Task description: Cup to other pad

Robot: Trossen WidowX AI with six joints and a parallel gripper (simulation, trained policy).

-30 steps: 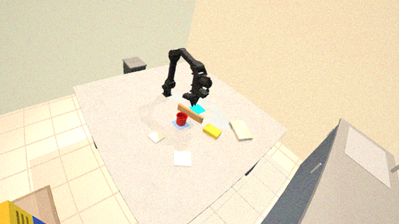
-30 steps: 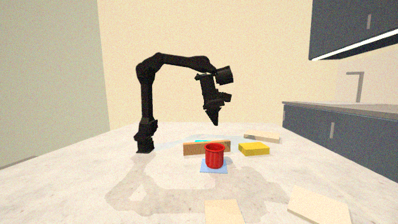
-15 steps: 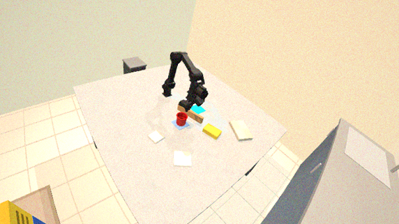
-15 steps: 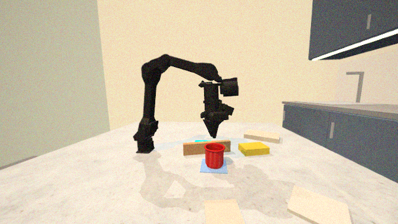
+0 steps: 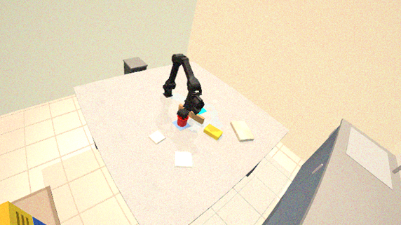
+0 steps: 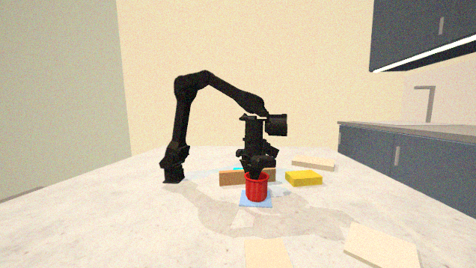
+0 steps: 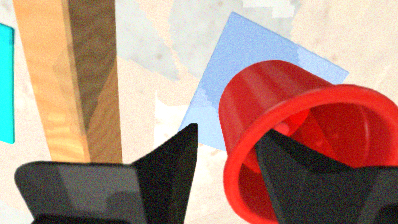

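Observation:
The red cup [image 5: 182, 122] [image 6: 256, 191] [image 7: 265, 92] stands upright on the blue pad [image 5: 181, 128] [image 6: 244, 203] [image 7: 230, 50]. The cyan pad [image 5: 203, 111] [image 6: 238, 168] [image 7: 6, 85] lies beyond the wooden bar, with nothing seen on it. My gripper [image 6: 255, 177] [image 7: 225, 130] is partly open, low at the cup's rim. In the wrist view one finger reaches over the cup's mouth and the other is outside the cup, with the near wall between them and gaps beside it. Bright red shapes show inside the cup; single marbles cannot be made out.
A wooden bar [image 5: 197, 118] [image 6: 230, 177] [image 7: 50, 75] stands between the two pads. A yellow block [image 5: 213, 131] [image 6: 304, 178] and a cream slab [image 5: 242, 130] [image 6: 313, 163] lie farther along the table. Two pale tiles, one small [image 5: 157, 136] and one larger [image 5: 183, 159], lie on the cup's other side.

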